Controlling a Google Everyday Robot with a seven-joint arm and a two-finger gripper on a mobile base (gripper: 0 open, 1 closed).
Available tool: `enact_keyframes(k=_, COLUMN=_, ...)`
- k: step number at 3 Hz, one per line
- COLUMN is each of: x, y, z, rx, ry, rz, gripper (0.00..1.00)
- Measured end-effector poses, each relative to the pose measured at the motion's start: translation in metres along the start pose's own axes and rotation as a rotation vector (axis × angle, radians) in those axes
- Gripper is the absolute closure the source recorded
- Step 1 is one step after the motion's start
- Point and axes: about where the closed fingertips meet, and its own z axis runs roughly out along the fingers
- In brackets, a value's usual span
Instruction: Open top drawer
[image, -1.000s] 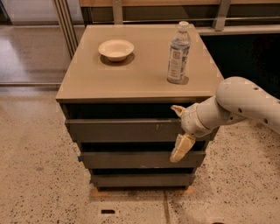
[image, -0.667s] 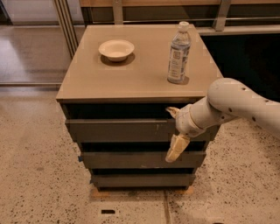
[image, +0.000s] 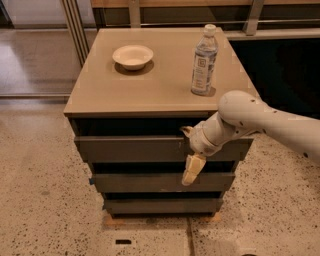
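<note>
The top drawer (image: 130, 148) is the widest dark grey-brown front, just under the tan cabinet top (image: 150, 85). It looks slightly out from the cabinet body. My gripper (image: 190, 150) is against the drawer front, right of centre. Its fingers are spread open, one above the other. The upper finger (image: 187, 131) hooks at the drawer's top edge. The lower cream finger (image: 192, 170) hangs down over the gap above the middle drawer (image: 150, 182). My white arm (image: 270, 122) reaches in from the right.
A clear water bottle (image: 204, 61) stands on the cabinet top at the right. A cream bowl (image: 132, 56) sits at the back left. The bottom drawer (image: 160, 205) is the narrowest. The floor is speckled terrazzo (image: 45, 210), with railings behind.
My gripper and arm have moved left along the top drawer front. The fingers stay spread. The drawer, bottle and bowl have not visibly moved.
</note>
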Motion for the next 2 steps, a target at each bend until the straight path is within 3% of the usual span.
enact_keyframes(k=2, x=0.0020, y=0.0139, z=-0.0024, rx=-0.105, ry=0.004, rz=0.040, gripper=0.00)
